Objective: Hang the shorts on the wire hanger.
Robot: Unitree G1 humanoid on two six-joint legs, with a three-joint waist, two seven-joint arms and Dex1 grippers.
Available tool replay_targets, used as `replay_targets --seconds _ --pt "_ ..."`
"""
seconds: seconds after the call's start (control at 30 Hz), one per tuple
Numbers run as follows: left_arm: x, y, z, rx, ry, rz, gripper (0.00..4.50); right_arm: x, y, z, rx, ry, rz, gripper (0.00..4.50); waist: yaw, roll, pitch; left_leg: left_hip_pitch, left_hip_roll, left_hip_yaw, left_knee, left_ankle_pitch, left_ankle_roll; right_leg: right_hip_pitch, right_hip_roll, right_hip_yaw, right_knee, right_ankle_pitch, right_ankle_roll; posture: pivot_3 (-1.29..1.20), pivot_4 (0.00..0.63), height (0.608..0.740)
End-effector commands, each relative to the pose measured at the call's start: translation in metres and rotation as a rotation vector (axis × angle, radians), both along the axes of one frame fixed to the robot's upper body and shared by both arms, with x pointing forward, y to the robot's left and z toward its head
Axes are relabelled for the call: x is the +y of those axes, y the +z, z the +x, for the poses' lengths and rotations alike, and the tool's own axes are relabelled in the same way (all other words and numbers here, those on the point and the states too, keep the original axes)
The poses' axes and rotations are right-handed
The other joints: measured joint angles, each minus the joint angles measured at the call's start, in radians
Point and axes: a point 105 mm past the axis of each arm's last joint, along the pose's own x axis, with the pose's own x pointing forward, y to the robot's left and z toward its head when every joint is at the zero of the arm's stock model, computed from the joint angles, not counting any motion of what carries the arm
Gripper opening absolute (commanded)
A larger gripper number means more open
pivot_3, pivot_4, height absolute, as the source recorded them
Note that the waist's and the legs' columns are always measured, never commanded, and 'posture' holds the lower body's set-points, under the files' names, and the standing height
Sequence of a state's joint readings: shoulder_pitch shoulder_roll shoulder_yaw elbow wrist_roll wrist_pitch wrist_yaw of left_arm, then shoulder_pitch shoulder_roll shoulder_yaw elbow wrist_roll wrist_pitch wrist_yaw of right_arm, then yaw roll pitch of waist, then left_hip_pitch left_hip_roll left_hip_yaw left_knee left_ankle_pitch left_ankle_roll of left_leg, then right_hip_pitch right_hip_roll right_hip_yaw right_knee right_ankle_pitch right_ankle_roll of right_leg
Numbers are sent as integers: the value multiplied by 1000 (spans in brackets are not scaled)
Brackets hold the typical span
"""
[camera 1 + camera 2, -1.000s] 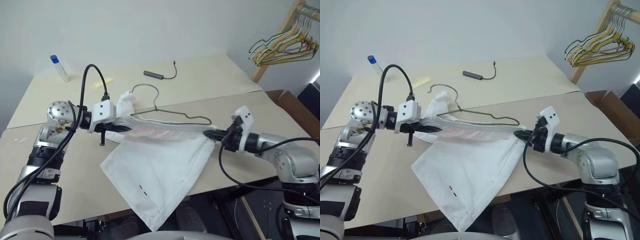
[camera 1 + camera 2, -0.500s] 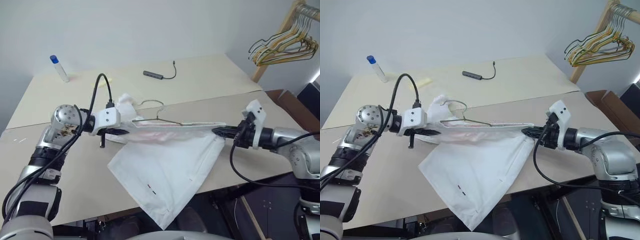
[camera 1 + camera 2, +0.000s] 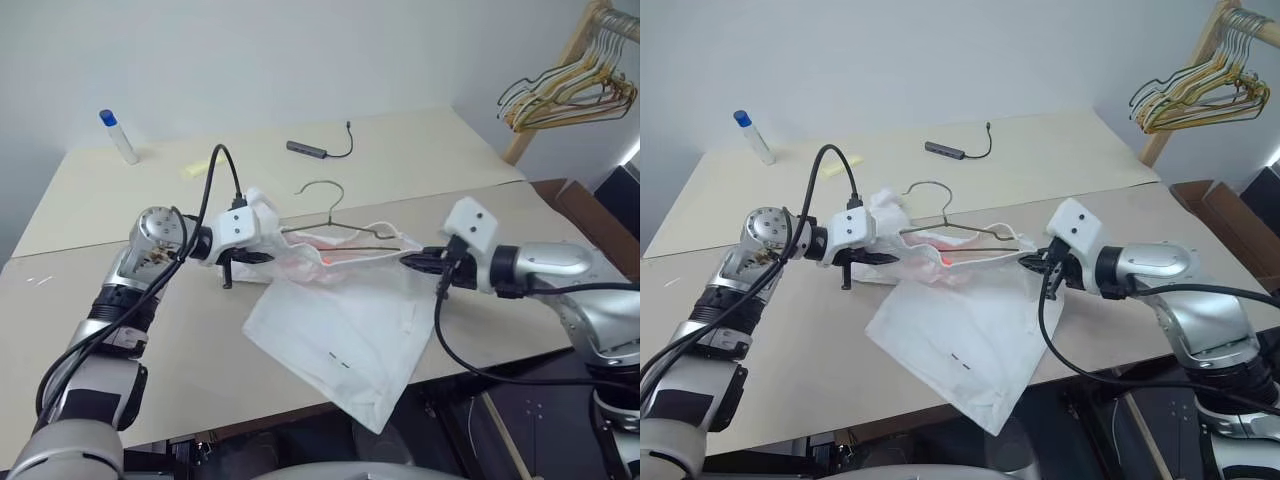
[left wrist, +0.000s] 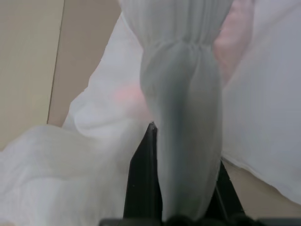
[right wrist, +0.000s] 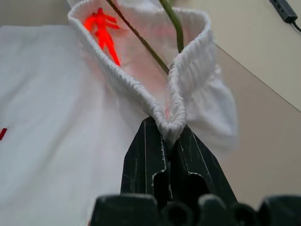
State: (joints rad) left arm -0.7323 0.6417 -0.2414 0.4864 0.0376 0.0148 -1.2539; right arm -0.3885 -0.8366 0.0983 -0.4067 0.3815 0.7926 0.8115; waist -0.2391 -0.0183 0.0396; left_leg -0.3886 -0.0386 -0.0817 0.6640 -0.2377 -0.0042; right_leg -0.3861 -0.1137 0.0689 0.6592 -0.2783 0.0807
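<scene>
1. While my left gripper (image 3: 268, 257) pinches the left end of the shorts (image 3: 345, 330), jaws clamped on bunched waistband, that forearm reaches in level over the table (image 3: 420, 150).
2. Between my hands the waistband runs left to right, mouth agape, and the wire hanger (image 3: 335, 215) lies partly inside it, hook pointing away from me.
3. My right gripper (image 3: 412, 262) grips the waistband's right end tightly, forearm angled inward.

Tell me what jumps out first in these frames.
The white shorts stretched by the waistband between the left pincer and the right pincer, both shut on the fabric, the legs draping over the table's near edge. The wire hanger sits inside the open waistband, its hook poking up behind. A bunch of hangers hangs at the far right.
</scene>
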Motion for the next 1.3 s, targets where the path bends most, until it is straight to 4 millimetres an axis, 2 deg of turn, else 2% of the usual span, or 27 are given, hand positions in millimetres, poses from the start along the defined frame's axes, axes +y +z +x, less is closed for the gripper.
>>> replay_targets --seconds 0.03,0.1,0.2,0.37,0.5,0.53,0.67,0.73,0.9,1.1,1.23,1.3 --pt "-1 19 11 -60 43 -44 0 11 9 -2 -104 51 -50 21 -3 0 0 0 0 0 0 0 0 0 0 0 0 0 0 -253 0 740" --pt "-2 20 14 -68 65 -52 0 14 4 -5 -100 64 -64 21 -3 0 0 0 0 0 0 0 0 0 0 0 1 0 0 -253 0 740" --pt "-6 23 14 -61 58 -83 0 14 -5 -2 -108 60 -119 869 -4 0 0 0 0 0 0 0 0 0 0 0 1 0 0 -253 0 740" --pt "-8 25 10 -57 34 -89 0 15 -3 10 -135 -6 -107 2591 -17 0 0 0 0 0 0 0 0 0 0 0 1 0 0 -255 0 740" --pt "-7 29 9 -64 24 -88 0 5 19 -6 -111 60 -7 4032 -20 0 0 0 0 -1 0 0 0 0 0 0 1 0 0 -247 0 740" --pt "-5 30 8 -67 21 -85 0 -4 29 -10 -105 80 21 4347 -20 0 0 0 0 -1 0 0 0 0 0 0 1 0 0 -238 0 740" --pt "-2 33 7 -73 2 -73 0 -30 64 -9 -130 81 74 4347 -21 0 0 0 0 -1 0 0 0 1 0 -1 0 0 0 -242 0 740" --pt "-3 34 6 -72 -11 -70 0 -34 71 -3 -136 89 62 4347 -27 0 0 2 0 0 0 0 0 2 0 0 -1 0 0 -246 0 740" --pt "-10 34 7 -72 -44 -72 0 -33 55 22 -130 139 -103 4347 -42 0 0 5 2 0 0 0 0 5 2 -1 -1 0 0 -252 0 740" --pt "-20 37 7 -77 -82 -74 0 -11 41 39 -103 269 -194 4347 -56 0 0 1 0 1 0 0 0 1 -1 0 -1 0 0 -240 0 740" --pt "-26 38 4 -78 -115 -76 0 0 37 49 -101 295 -227 4347 -56 0 0 0 0 0 0 0 0 0 -1 0 1 0 0 -235 0 740" --pt "-27 39 3 -79 -127 -77 0 4 36 53 -92 305 -233 3964 -55 0 0 1 0 0 0 0 0 0 -1 0 2 0 0 -235 0 740"
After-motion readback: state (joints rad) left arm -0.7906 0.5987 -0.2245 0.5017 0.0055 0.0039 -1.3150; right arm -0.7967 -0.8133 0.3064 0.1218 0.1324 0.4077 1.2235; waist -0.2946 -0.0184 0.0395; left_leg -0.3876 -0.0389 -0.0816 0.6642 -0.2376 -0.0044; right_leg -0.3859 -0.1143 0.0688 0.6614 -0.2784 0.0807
